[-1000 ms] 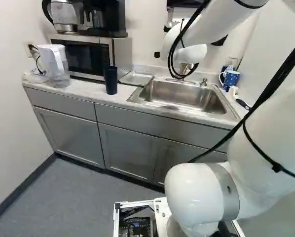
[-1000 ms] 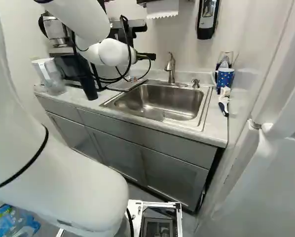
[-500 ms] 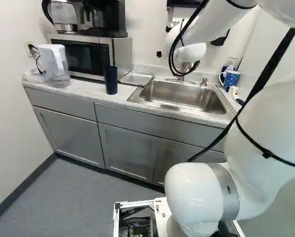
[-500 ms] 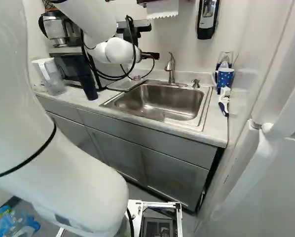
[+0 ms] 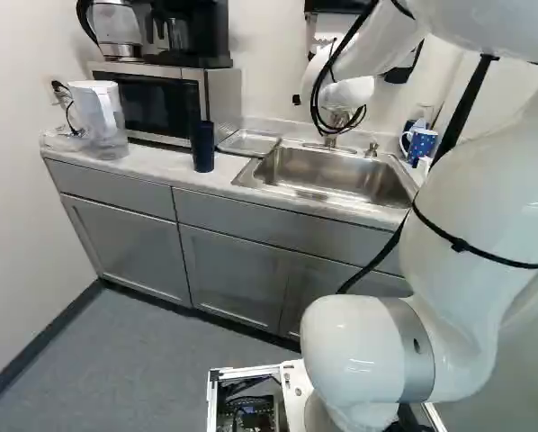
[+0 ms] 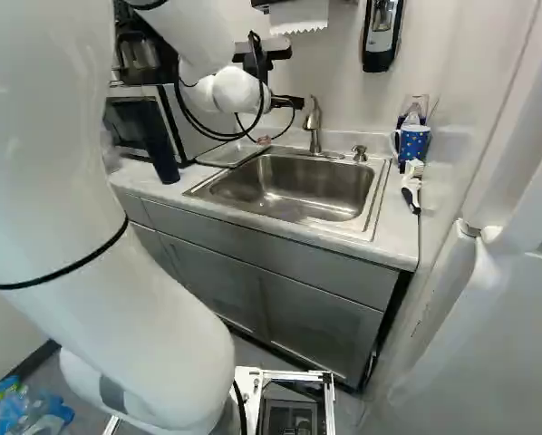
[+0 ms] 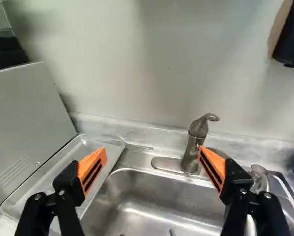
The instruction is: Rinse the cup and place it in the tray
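Pitcher: where the worktop nears the left wall, it stands in front of the microwave.
Cup: dark blue, upright on the worktop, in front of the microwave's right part, near the tray.
Tray: metal, between microwave and sink.
Gripper: left of the tap in the right base view, fingers spread wide, holding nothing.
Sink: set into the worktop.
Tap: behind the sink.
Mug: dotted blue, right of the sink.
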Motion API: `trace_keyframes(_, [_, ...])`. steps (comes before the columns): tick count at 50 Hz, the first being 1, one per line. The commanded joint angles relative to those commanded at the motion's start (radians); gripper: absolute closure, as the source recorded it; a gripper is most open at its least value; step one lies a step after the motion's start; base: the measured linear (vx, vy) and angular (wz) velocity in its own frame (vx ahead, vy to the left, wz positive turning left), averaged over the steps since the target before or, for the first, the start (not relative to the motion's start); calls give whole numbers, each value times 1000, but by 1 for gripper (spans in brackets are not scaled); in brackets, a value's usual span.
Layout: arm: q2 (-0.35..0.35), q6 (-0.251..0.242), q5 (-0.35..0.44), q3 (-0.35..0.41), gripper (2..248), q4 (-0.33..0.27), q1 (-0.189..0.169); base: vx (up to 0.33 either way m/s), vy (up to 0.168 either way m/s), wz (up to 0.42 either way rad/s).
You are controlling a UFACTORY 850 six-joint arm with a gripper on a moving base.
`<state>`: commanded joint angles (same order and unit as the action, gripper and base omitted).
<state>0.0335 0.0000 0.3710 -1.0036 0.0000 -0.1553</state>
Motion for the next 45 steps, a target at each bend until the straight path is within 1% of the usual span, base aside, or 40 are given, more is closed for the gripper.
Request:
trace_keyframes(28, [146,0,-2,-154,3,0,-33,0,0,0])
trace_keyframes(39, [189,0,-2,-201,3,0,-41,0,0,0])
trace_keyframes(45, [198,0,-2,-212,3,0,-43,0,0,0])
